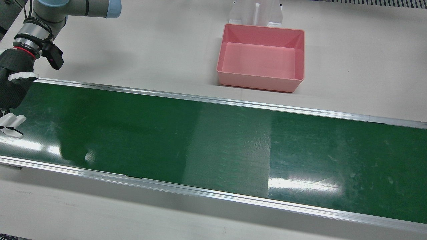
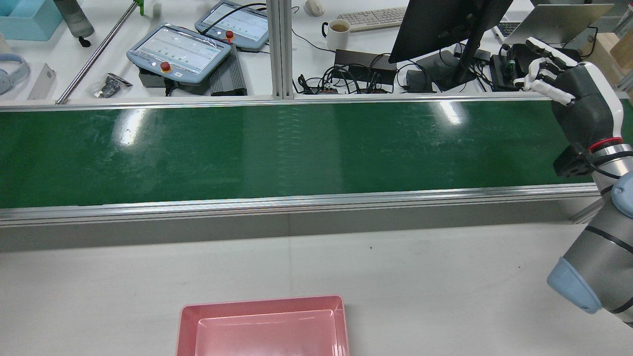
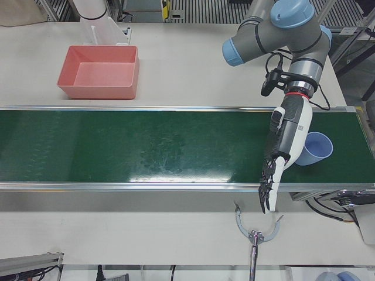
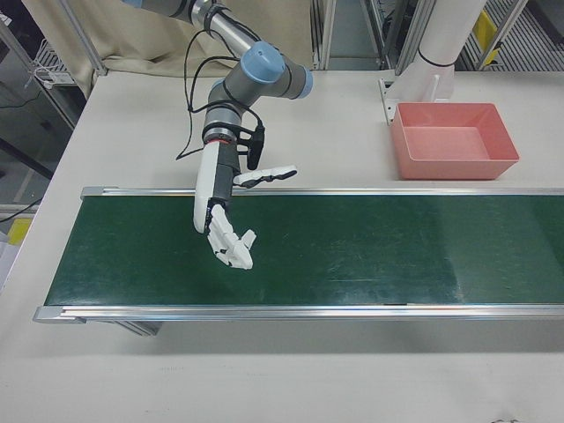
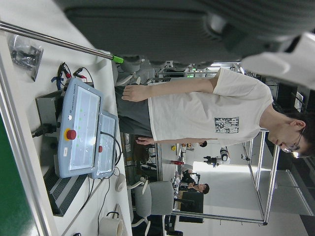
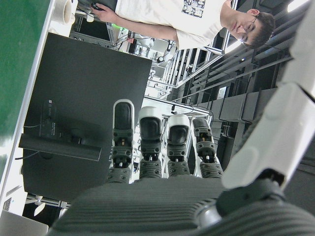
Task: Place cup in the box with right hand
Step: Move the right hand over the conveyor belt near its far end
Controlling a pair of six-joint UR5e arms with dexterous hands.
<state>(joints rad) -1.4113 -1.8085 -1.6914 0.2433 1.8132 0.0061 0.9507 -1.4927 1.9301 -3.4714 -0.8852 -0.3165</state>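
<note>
My right hand (image 4: 220, 216) hangs over the belt (image 4: 397, 256), fingers spread wide, empty. Only the left-front view shows the cup (image 3: 314, 148), beside my left hand (image 3: 284, 146), which is also empty-fingered.

Green conveyor belt (image 2: 296, 148), 2 teach pendants (image 2: 179, 51), mug (image 2: 338, 32), monitor (image 2: 445, 22).
</note>
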